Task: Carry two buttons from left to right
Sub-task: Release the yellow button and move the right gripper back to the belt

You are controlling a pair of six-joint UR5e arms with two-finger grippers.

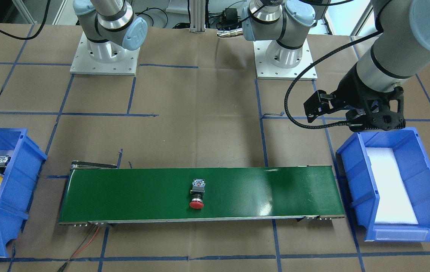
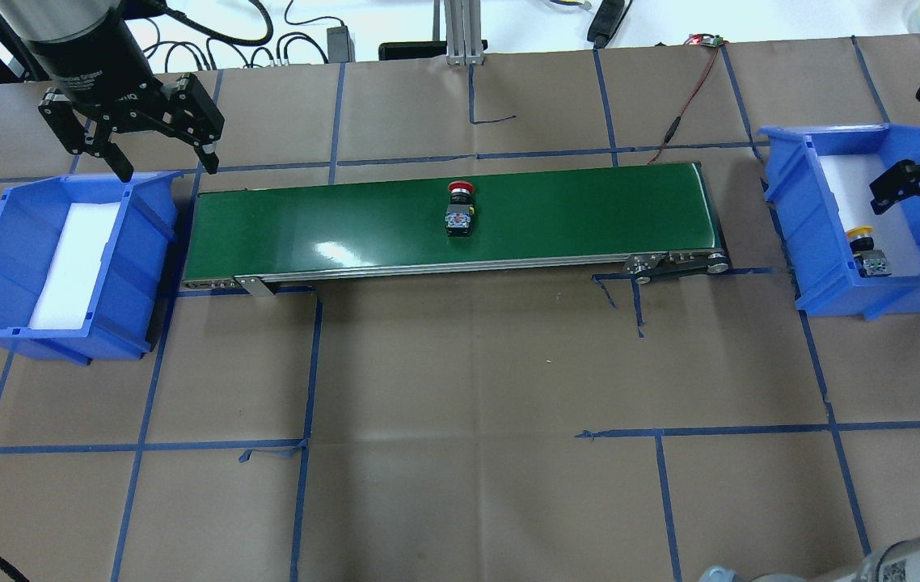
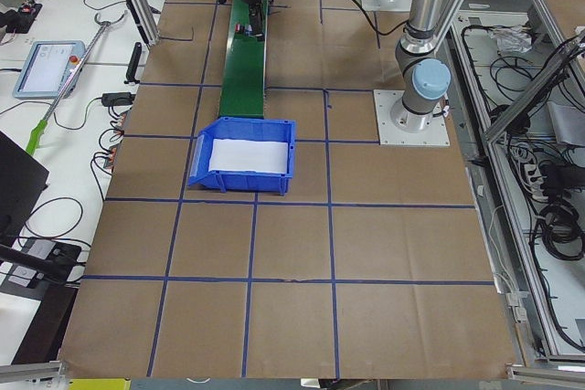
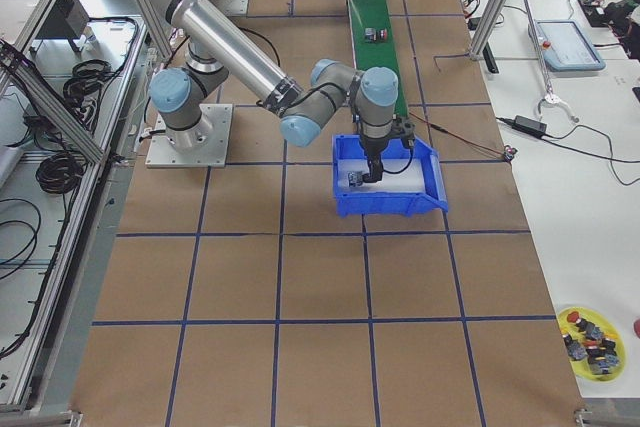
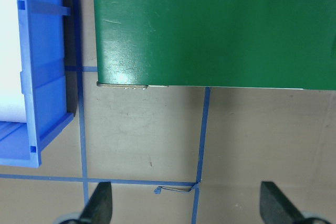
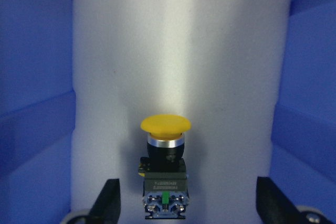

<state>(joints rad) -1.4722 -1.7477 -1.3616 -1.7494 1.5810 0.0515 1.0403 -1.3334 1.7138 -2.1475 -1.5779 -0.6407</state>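
Observation:
The red-capped button [image 2: 460, 208] lies on its side near the middle of the green conveyor belt [image 2: 347, 226]; it also shows in the front view [image 1: 197, 194]. The yellow-capped button [image 2: 865, 250] lies on white foam in the right blue bin [image 2: 791, 186]. My right gripper [image 6: 185, 192] is open well above it and not touching it. My left gripper [image 2: 162, 166] is open and empty, high above the table near the belt's left end.
The left bin holds only white foam [image 2: 76, 259]. In the left wrist view the belt's end [image 5: 210, 35] and the bin's wall [image 5: 44, 77] lie beyond the open fingers [image 5: 100, 205]. A red cable [image 2: 690, 89] runs from the belt's far right end.

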